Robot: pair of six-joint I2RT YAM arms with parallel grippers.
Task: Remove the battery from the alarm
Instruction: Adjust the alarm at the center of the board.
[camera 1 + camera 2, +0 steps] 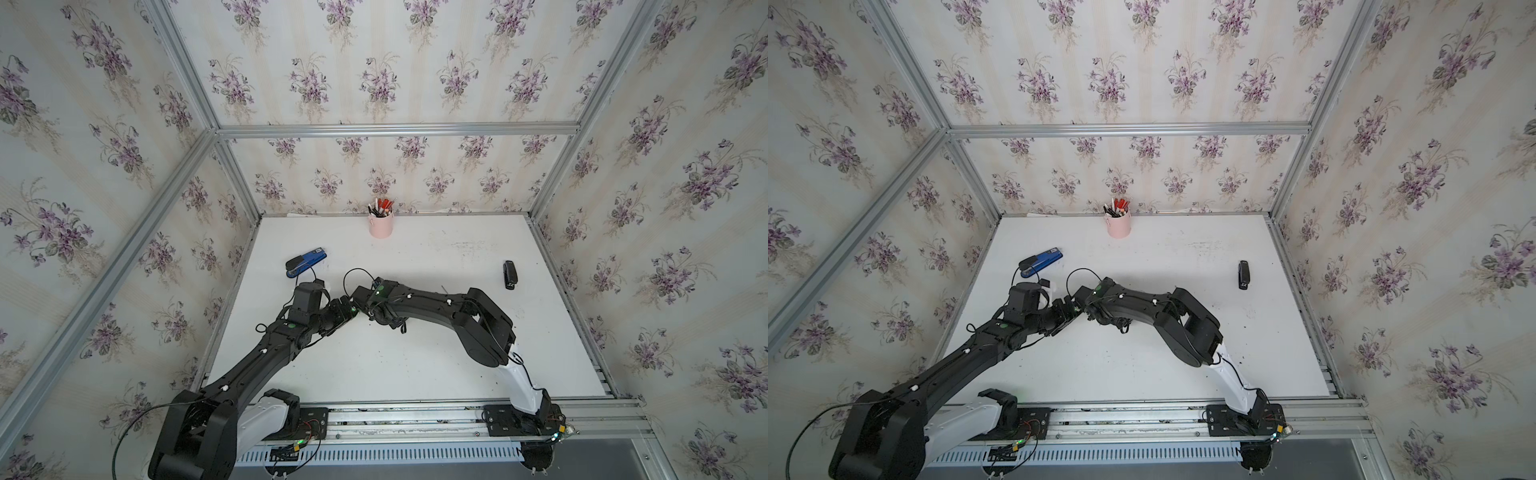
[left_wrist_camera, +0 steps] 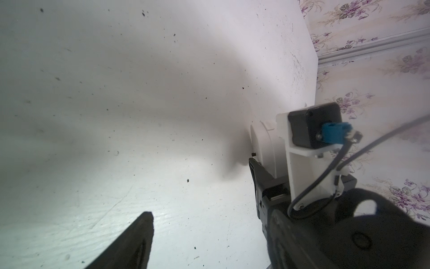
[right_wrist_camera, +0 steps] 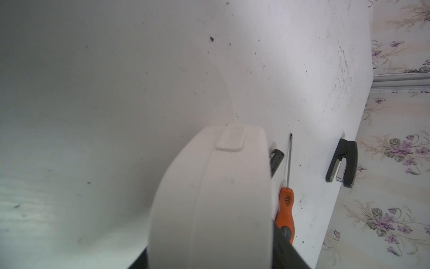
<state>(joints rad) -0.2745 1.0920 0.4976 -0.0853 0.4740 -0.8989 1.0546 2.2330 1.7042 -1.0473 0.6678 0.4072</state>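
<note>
Now: left fingers [image 2: 137,240] wide, empty | right fingers [image 3: 285,246] flank white rounded plastic alarm [image 3: 209,198], grip I can't tell | black cylinder battery [image 3: 276,160] on white table [image 3: 116,93] between alarm and orange-handled screwdriver [image 3: 286,209]

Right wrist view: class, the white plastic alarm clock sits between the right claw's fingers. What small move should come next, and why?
Probably open the right claw and back away. The white plastic alarm clock appears to stand on edge on the white table, and the dark cylindrical battery already lies outside it, beside the orange-handled screwdriver, so its removal looks done.
</note>
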